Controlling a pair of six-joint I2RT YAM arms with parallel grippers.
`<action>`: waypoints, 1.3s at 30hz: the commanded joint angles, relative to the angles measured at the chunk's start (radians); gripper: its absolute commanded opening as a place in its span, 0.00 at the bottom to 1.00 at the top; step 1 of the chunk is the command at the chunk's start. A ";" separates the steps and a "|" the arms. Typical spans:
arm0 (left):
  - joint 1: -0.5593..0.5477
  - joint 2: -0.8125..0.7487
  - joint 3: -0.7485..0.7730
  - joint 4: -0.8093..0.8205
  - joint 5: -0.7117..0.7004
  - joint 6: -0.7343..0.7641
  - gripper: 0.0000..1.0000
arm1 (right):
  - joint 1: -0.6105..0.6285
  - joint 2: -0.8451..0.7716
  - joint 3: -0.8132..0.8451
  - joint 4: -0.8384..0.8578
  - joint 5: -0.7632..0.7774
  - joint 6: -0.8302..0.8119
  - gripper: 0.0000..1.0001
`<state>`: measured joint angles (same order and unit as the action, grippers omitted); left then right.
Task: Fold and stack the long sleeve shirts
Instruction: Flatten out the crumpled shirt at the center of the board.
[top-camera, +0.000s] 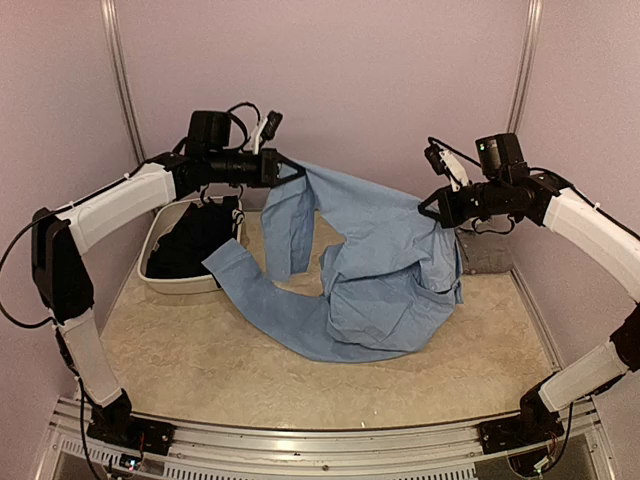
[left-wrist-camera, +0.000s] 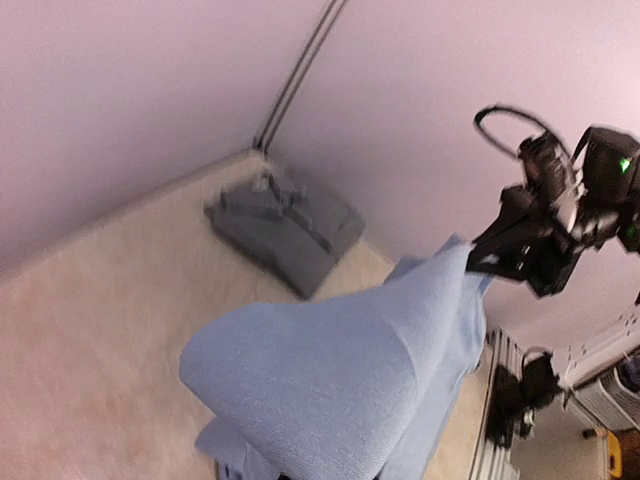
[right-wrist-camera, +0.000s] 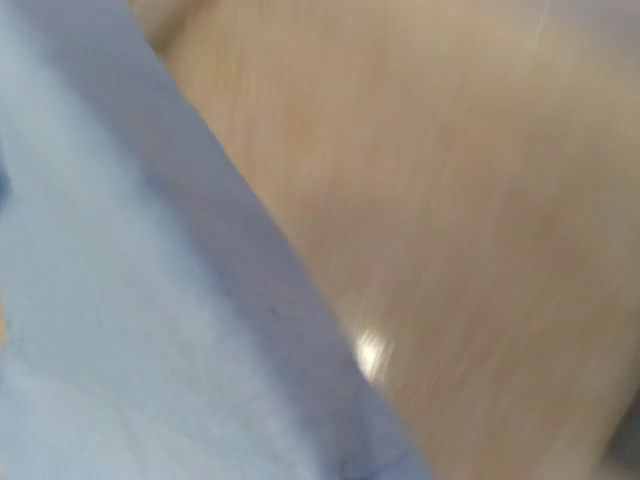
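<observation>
Well, nearest to us we see the beige table (top-camera: 300, 390). Approx. mid-table, the lower part of the light blue shirt (top-camera: 385, 270) rests on it. 1 long sleeve lies flat and runs toward the left, its end just beside the white tub (top-camera: 156, 228).

Above that, the rest of the shirt hangs in the air, strung betw. the 2 grippers like a sagging sheet. The left gripper (top-camera: 295, 170) is pinched tight on the shirt's upper left corner, jaws closed on the cloth, up near the tub's far right corner. The right gripper (top-camera: 428, 208) is likewise clamped on the shirt's upper right edge.

In the left wrist view we see blue cloth bulging right at the lens and stretching across to the right gripper. The right wrist view is blurred; we make out only blue cloth over the tan table.

Left of the shirt, the tub holds a crumpled black shirt (top-camera: 190, 248). Farthest back on the right, by the wall, a grey shirt (top-camera: 488, 256) lies folded flat on the table.
</observation>
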<state>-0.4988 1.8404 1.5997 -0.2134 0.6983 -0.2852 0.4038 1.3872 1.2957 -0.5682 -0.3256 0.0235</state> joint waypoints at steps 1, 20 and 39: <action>-0.058 -0.136 0.438 -0.111 -0.265 0.011 0.00 | 0.011 -0.055 0.276 0.001 0.122 -0.069 0.00; -0.090 -0.295 0.640 -0.137 -0.612 0.113 0.00 | 0.057 0.037 0.719 -0.185 0.032 -0.163 0.00; -0.205 0.021 0.751 -0.178 -0.448 0.114 0.00 | 0.052 -0.090 0.080 -0.203 0.409 0.073 0.00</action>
<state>-0.6849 1.8324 2.2826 -0.5037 0.2436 -0.1745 0.4976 1.3647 1.5547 -0.6579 -0.1181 0.0029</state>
